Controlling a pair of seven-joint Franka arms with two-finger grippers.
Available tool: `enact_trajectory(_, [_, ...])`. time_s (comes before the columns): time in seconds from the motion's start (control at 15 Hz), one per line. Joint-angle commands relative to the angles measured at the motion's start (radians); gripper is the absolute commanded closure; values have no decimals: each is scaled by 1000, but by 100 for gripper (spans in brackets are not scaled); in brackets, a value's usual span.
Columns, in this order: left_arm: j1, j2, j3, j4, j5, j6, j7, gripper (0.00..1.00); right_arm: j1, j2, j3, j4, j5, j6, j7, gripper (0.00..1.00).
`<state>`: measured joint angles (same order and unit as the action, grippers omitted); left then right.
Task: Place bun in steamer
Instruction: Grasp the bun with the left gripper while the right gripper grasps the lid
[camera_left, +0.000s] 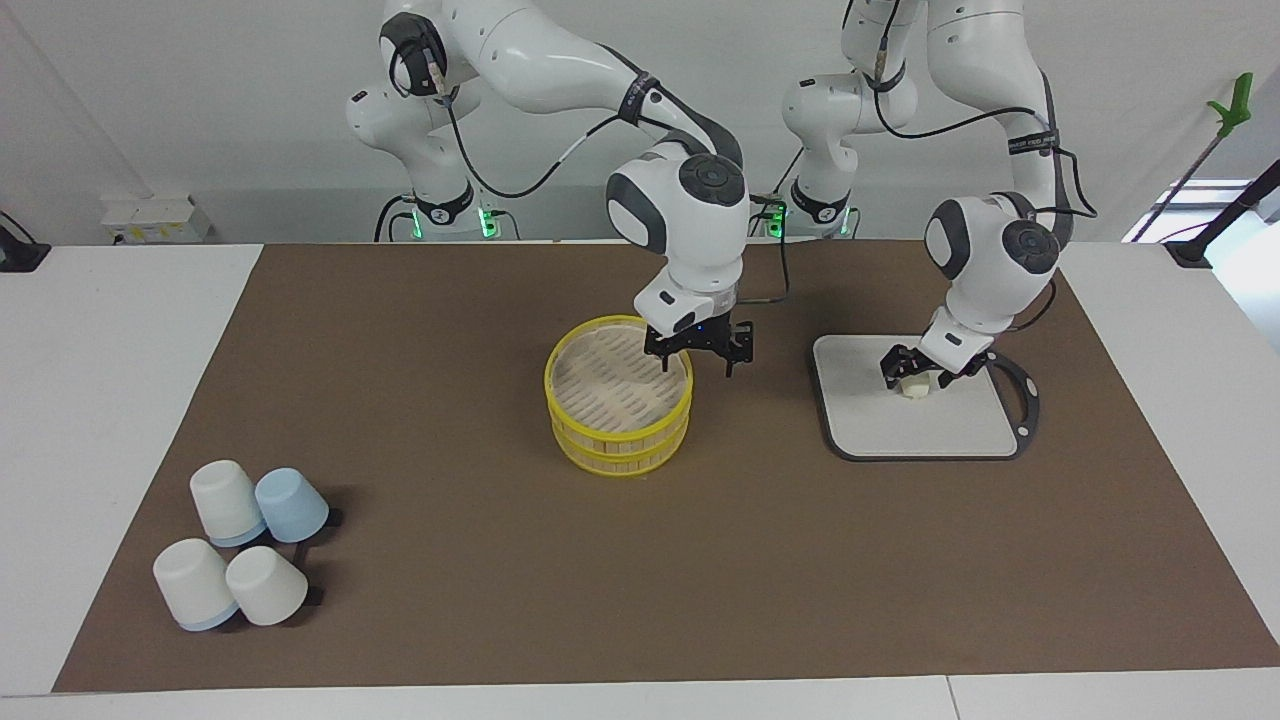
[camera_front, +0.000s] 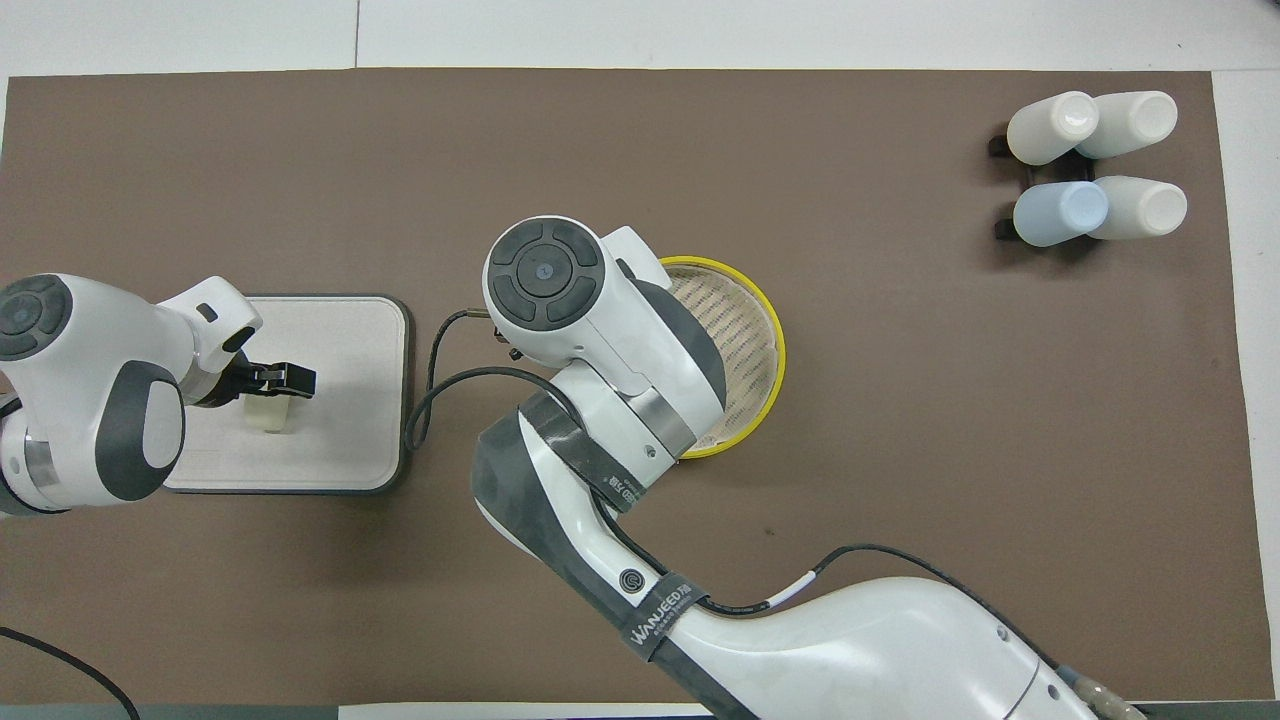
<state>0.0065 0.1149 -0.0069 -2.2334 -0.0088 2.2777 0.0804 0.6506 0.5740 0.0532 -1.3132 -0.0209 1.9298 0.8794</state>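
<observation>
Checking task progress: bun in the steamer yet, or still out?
Out. The bun sits on the grey board, the left gripper down around it. The steamer is lidded, with nothing on top.

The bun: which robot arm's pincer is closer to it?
Left. The left pincer is right at the bun on the board; the right pincer hangs over the steamer's rim.
</observation>
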Motion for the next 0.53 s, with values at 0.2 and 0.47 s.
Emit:
enact_trajectory(0.2, [21, -14, -1, -17, 13, -32, 7, 5, -9, 0, 1, -24, -14, 15, 20, 58])
enact_trajectory(0.47, [32, -18, -1, -26, 13, -38, 6, 15, -8, -2, 1, -40, -25, 17, 20, 100])
